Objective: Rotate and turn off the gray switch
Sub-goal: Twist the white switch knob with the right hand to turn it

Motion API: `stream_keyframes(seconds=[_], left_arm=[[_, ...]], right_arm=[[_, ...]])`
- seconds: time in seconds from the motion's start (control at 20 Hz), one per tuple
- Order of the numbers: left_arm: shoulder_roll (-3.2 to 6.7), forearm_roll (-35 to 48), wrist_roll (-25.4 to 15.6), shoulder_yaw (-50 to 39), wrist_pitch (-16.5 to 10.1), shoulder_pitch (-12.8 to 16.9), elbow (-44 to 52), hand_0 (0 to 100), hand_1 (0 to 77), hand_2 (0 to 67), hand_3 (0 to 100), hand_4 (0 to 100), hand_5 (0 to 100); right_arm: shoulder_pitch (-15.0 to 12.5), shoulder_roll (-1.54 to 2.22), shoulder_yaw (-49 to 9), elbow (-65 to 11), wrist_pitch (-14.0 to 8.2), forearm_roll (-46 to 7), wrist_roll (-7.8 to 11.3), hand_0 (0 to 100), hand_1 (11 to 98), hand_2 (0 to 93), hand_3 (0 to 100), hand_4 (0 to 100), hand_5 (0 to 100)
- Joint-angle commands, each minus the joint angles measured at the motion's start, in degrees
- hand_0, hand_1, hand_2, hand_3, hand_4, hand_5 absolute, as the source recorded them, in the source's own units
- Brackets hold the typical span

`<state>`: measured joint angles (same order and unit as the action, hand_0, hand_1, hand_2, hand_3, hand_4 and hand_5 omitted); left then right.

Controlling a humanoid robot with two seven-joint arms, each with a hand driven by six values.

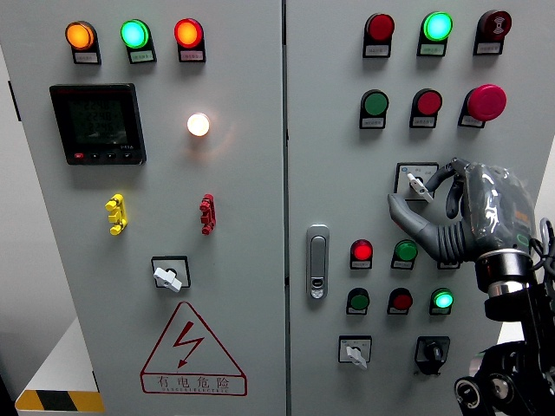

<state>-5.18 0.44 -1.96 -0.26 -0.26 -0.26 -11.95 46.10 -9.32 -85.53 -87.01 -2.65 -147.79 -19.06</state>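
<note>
Item: grey rotary switch with a short lever knob on a square white plate (418,184), mounted on the right door of the pale grey metal control cabinet (303,130), below the dark green round push button (375,104) and the dark red round push button (427,102).

Item: my right hand, grey-fingered under a clear plastic cover (451,212), raised in front of that door. The arm enters from the lower right. Its fingers (447,173) curl onto the knob from the right, thumb stretched out below; I judge it not yet grasping the switch, as the thumb is still clear of the lever.

Relation: the switch lies at the upper left of my palm, touching the fingertips. The lever's long axis runs tilted, from upper left to lower right. My right hand is the only one near; my left is out of view.

Judgement: the coming turn depends on a wrist roll about the knob's centre, without slipping.

Other fittings: white-levered rotary switch on the left door (169,276).
</note>
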Motion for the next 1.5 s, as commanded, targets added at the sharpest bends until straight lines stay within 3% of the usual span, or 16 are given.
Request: stream_keyframes(seconds=[0.0,0.05,0.2,0.8,1.45], left_arm=[[0.0,0.0,-0.06,0.0,0.0,0.0,0.0,0,0.0,12.7,18,9,12],[0.0,0.0,0.03,0.0,0.0,0.0,0.0,0,0.0,12.7,18,9,12],[0.0,0.0,-0.06,0.0,0.0,0.0,0.0,0,0.0,12.7,18,9,12],[0.0,0.0,0.03,0.0,0.0,0.0,0.0,0,0.0,12.7,18,9,12],[0.0,0.0,0.03,0.0,0.0,0.0,0.0,0,0.0,12.7,18,9,12]], right_arm=[[0.04,0.0,0.01,0.09,0.01,-0.04,-0.02,39,44.8,64.5,100,99,100],[0.04,0.09,0.01,0.09,0.01,-0.13,-0.02,46,43.8,64.5,100,99,100],[0.04,0.09,0.01,0.18,0.01,-0.57,-0.02,51,43.2,64.9,100,99,100],[0.39,0.0,0.1,0.35,0.01,-1.97,-0.02,61,43.8,68.9,100,99,100],[0.48,0.09,0.01,0.79,-0.08,-3.64,0.07,77,38.9,80.1,100,100,100]])
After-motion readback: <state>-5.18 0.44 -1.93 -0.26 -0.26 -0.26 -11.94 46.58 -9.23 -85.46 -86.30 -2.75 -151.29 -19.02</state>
